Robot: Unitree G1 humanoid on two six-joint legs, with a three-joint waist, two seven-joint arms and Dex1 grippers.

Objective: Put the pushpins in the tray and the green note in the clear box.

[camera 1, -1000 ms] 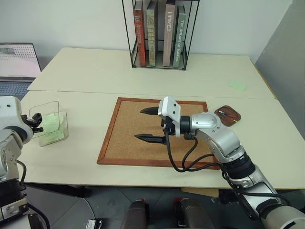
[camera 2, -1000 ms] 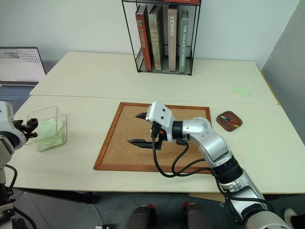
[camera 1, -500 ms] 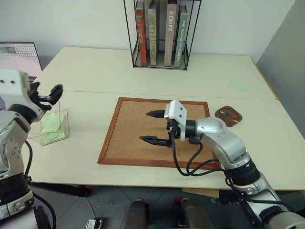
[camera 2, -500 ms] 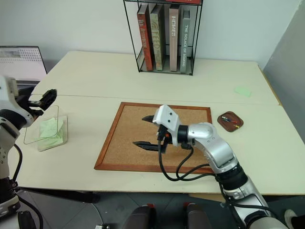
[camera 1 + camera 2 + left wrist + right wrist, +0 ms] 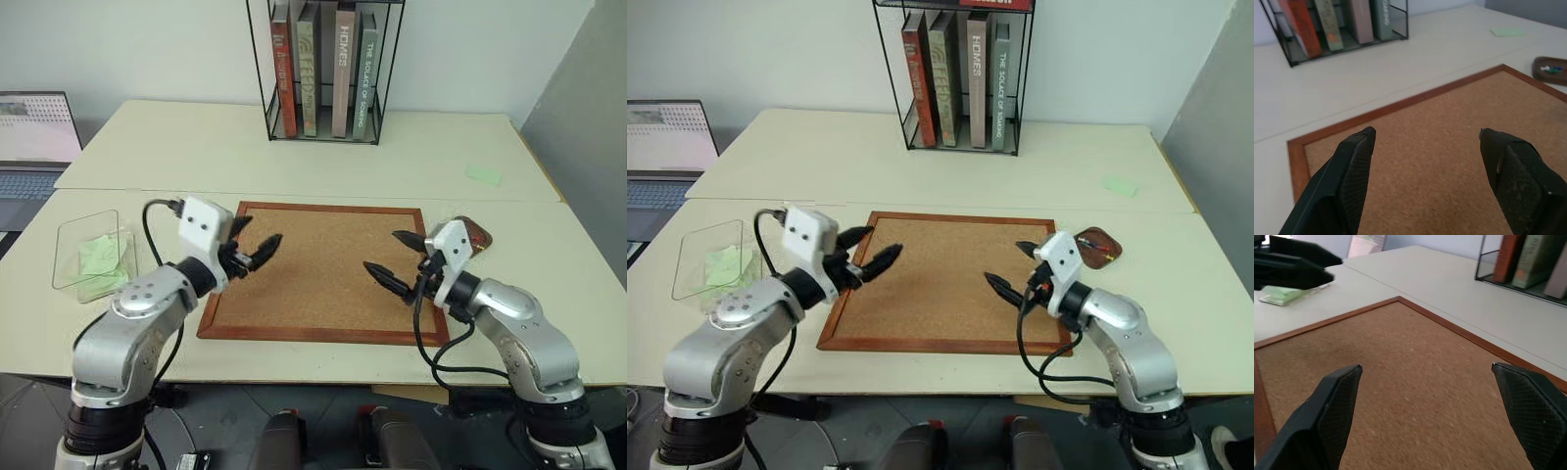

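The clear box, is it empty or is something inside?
Not empty. Pale green paper lies inside the clear box, seen through its see-through walls.

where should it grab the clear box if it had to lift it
Likely the clear box's near wall, from above with the left gripper: one finger inside, one outside. It has no lid and its thin slanted walls stand up, while green paper lies flat on its floor.

Bare corkboard (image 5: 318,266) between both parted claws
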